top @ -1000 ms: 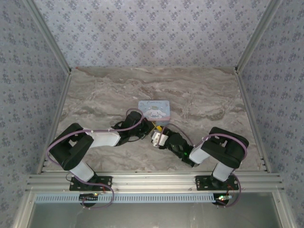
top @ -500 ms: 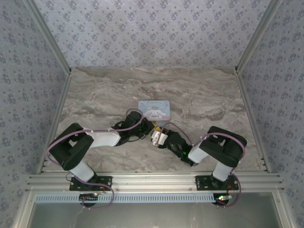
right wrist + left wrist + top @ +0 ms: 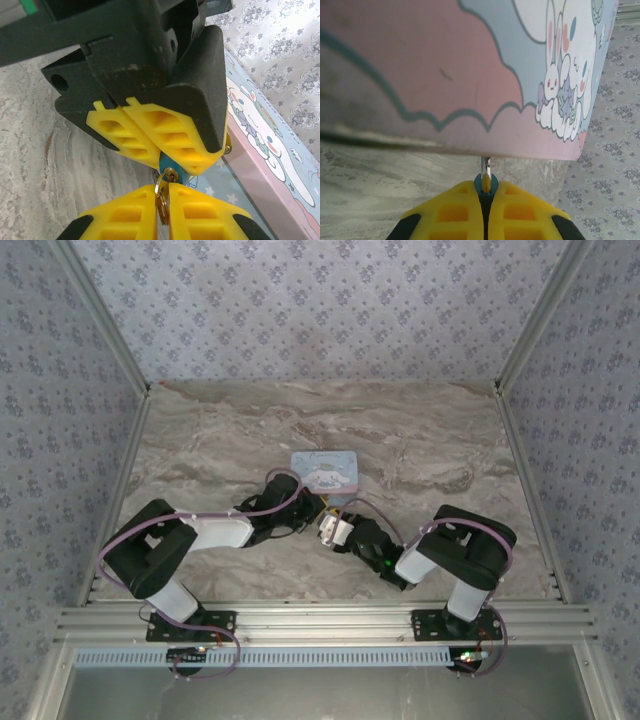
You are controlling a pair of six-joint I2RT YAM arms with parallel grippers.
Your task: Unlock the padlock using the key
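One padlock (image 3: 485, 183) in left gripper (image 3: 485, 196), beside box (image 3: 445, 75) edge

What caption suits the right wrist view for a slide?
Left gripper holds the blue padlock; right gripper closes on the key ring beside the tin box.

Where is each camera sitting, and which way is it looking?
Top external: up high behind the arms, looking down at the marble table; both arms show, the left gripper and right gripper tip to tip beside the tin box.
Left wrist: on the left arm, low, facing the box's side; its yellow fingers pinch the blue padlock.
Right wrist: on the right arm, facing the left gripper; its own yellow fingers are closing on a key ring.
Shared: both wrist views show the padlock and the tin box.
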